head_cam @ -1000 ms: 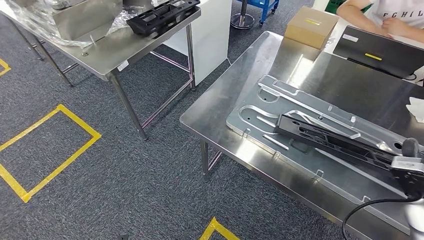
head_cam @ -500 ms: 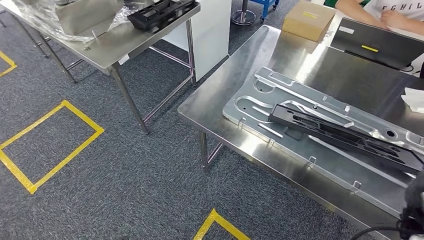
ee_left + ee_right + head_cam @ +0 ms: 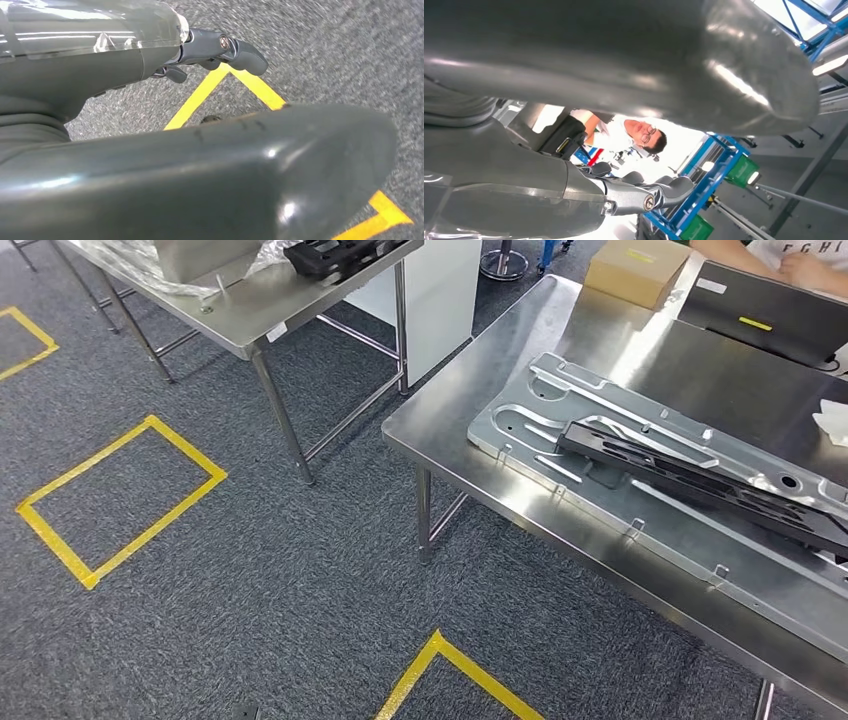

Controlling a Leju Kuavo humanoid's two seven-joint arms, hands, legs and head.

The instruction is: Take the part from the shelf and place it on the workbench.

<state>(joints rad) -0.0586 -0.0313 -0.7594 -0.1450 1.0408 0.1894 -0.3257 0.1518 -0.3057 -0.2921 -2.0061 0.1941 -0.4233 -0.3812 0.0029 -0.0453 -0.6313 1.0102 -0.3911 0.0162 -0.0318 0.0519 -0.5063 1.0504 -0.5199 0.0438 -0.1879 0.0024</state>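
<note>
At about 9 o'clock in the head view, yellow tape squares [image 3: 120, 502] mark the grey carpet [image 3: 270, 620]. Toward 11 o'clock a steel side table [image 3: 250, 310] carries another black piece [image 3: 340, 255]. From 1 to 4 o'clock runs the counter [image 3: 480, 455], bearing a silver plate [image 3: 690, 540] with the long black part [image 3: 700, 480] lying across it. The left hand [image 3: 200, 52] has its fingers [image 3: 245, 52] extended, holding nothing; the right hand [image 3: 624, 192] likewise.

The grey ribbed-cover left hand [image 3: 200, 165] fills the lower frame, thick thumb foremost, dark fingers [image 3: 220, 50] extended at upper centre, holding nothing. The grey right hand [image 3: 624, 85] likewise grips nothing, its fingers [image 3: 659, 192] apart.
</note>
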